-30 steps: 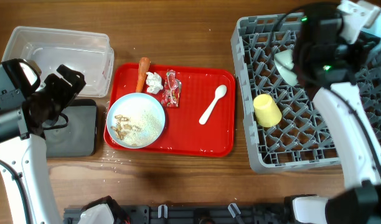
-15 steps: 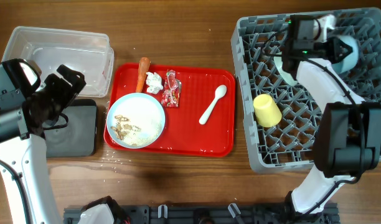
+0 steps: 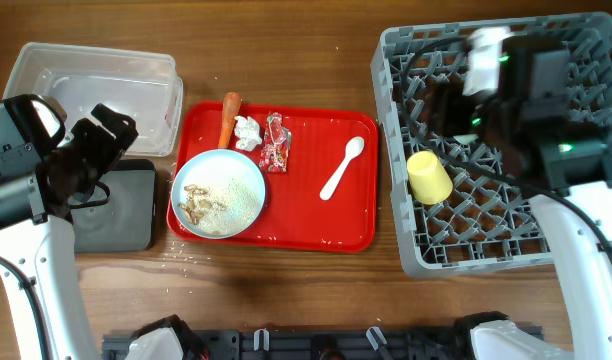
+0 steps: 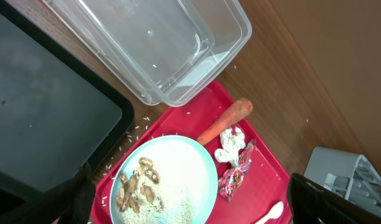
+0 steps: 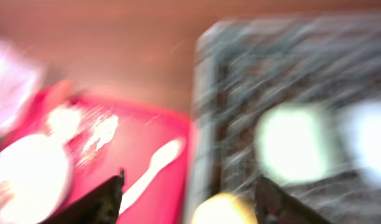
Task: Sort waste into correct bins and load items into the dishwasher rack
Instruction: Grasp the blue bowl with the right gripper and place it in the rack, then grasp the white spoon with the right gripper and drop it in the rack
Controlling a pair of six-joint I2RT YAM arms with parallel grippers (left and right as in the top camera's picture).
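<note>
The grey dishwasher rack (image 3: 411,235) stands at the right with a yellow cup (image 3: 429,177) lying in it. My right arm (image 3: 521,85) hovers over the rack. The right wrist view is blurred, but my right gripper (image 5: 190,177) is open and holds nothing. Two pale bowl shapes (image 5: 290,143) show in the rack (image 5: 228,93). On the red tray (image 3: 316,225) sit the plate (image 3: 219,195) with beige crumbs, a carrot piece (image 3: 229,118), a tissue (image 3: 247,132), a wrapper (image 3: 276,142) and a white spoon (image 3: 343,167). My left gripper (image 4: 189,186) hangs open above the black tray.
A clear tub (image 3: 96,90) stands at the back left, and a black tray (image 3: 121,210) sits in front of it under my left arm. Loose rice grains lie on the wood between the black tray and the red tray. Bare wood runs along the table's front.
My right gripper has gone from shut to open, and the right arm has shifted over the rack and now covers the bowls from above. The left arm has not moved.
</note>
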